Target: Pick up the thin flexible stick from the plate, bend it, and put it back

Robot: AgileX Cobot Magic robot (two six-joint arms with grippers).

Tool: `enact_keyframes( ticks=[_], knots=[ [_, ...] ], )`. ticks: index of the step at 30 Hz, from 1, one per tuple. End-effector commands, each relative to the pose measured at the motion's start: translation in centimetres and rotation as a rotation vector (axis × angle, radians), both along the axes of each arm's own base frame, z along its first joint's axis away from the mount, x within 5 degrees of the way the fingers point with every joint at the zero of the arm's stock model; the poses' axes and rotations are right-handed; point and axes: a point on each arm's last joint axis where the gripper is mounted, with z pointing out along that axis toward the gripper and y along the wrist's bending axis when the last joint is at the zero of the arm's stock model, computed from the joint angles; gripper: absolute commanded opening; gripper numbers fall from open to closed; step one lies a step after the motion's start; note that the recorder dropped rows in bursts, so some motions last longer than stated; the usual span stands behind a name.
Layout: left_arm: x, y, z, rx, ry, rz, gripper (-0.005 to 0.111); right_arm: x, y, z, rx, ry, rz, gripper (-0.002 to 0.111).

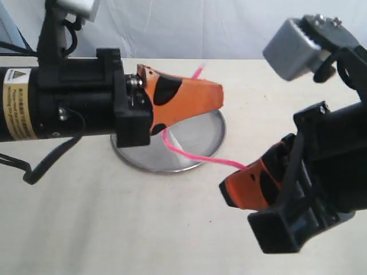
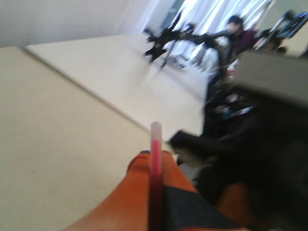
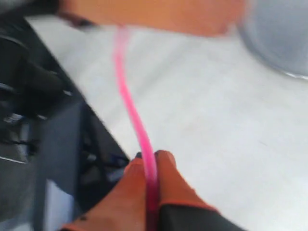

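The thin pink stick (image 1: 195, 156) hangs above the silver plate (image 1: 198, 140), curved in a sagging arc between both grippers. My left gripper (image 1: 215, 94) is shut on one end over the plate's far side; the pale tip (image 2: 156, 129) pokes out past its orange fingers (image 2: 144, 183). My right gripper (image 1: 238, 172) is shut on the other end, off the plate's right edge; in the right wrist view the stick (image 3: 132, 110) runs from its fingertips (image 3: 166, 166) toward the left gripper.
The pale tabletop (image 1: 114, 229) surrounds the plate. The plate's rim (image 3: 284, 67) shows in the right wrist view. Both black arm bodies hang low over the table, left (image 1: 57, 103) and right (image 1: 321, 183).
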Motion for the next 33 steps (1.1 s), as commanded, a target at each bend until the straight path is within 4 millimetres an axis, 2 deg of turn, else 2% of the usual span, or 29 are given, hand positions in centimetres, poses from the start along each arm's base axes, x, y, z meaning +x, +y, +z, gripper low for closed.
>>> enact_keyframes(
  ticks=[1,3,7,11,15,19,23,27,30,33],
  knots=[
    [-1.2,-0.1,3.7,-0.257,-0.078,-0.126,0.000,1.5,0.7,-2.0,-0.048,0.034,-0.058,-0.001],
    [-0.3,-0.3,3.7,-0.185,-0.109,-0.031,0.000,1.3,1.7,-2.5,-0.001,0.086,0.010,-0.001],
    [0.9,-0.3,1.9,0.017,-0.155,0.083,0.000,0.8,2.4,-1.2,0.131,0.046,0.081,-0.001],
    [0.7,-0.3,1.3,0.090,-0.184,0.057,0.000,0.4,1.7,0.0,0.154,-0.030,0.070,-0.001],
    [0.7,-0.2,1.0,0.129,-0.219,0.046,0.000,0.3,0.2,0.9,0.145,-0.116,-0.015,-0.001],
    [0.9,0.0,0.2,0.225,-0.224,0.063,0.000,0.3,-1.2,1.4,0.116,-0.162,-0.124,-0.001],
    [1.0,0.3,-0.8,0.338,-0.219,0.065,0.000,0.2,-1.9,1.4,0.074,-0.173,-0.159,-0.001],
    [0.3,0.0,-0.4,0.277,-0.135,0.000,0.000,0.2,-2.4,0.7,-0.002,-0.146,-0.178,-0.001],
    [-0.2,-0.4,1.5,0.125,-0.122,-0.055,0.000,0.4,-2.0,-0.5,-0.050,-0.066,-0.177,-0.001],
    [0.0,-0.7,3.8,-0.006,-0.161,-0.039,0.000,0.5,-0.7,-1.8,-0.029,0.039,-0.137,-0.001]
  ],
)
